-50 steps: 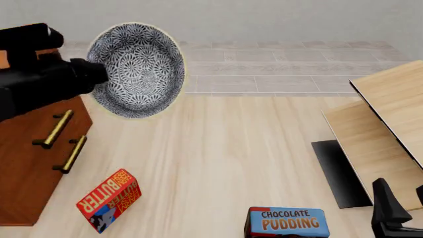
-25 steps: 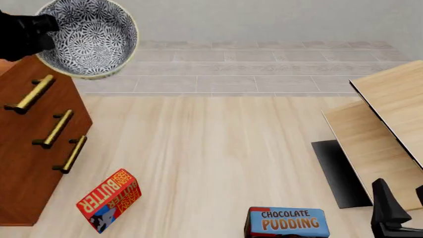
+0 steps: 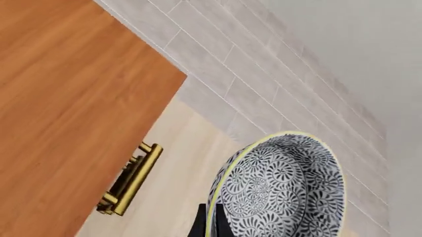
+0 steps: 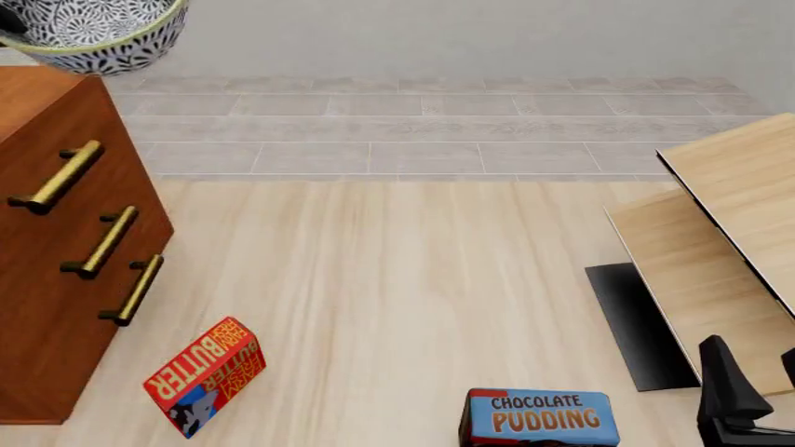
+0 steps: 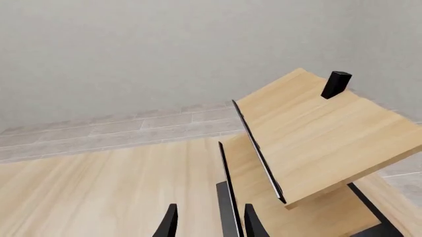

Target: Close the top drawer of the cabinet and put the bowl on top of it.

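Right gripper (image 5: pixel 206 222) idles bottom right of front view, jaws parted, nothing between them, facing the pale boards (image 5: pixel 316 133). Butter box (image 4: pixel 203 374) and pudding box (image 4: pixel 539 417) lie along the bottom edge. Cabinet (image 4: pixel 56 242) at left: all 3 fronts look flush, so top drawer (image 4: pixel 62 168) reads closed. Bowl (image 4: pixel 97 33) hangs upper left over the cabinet top. Left gripper (image 3: pixel 209 226) pinches its rim, 1 finger each side. Likely rigid, glazed, slippery, breakable: keep the rim grip, lower gently.
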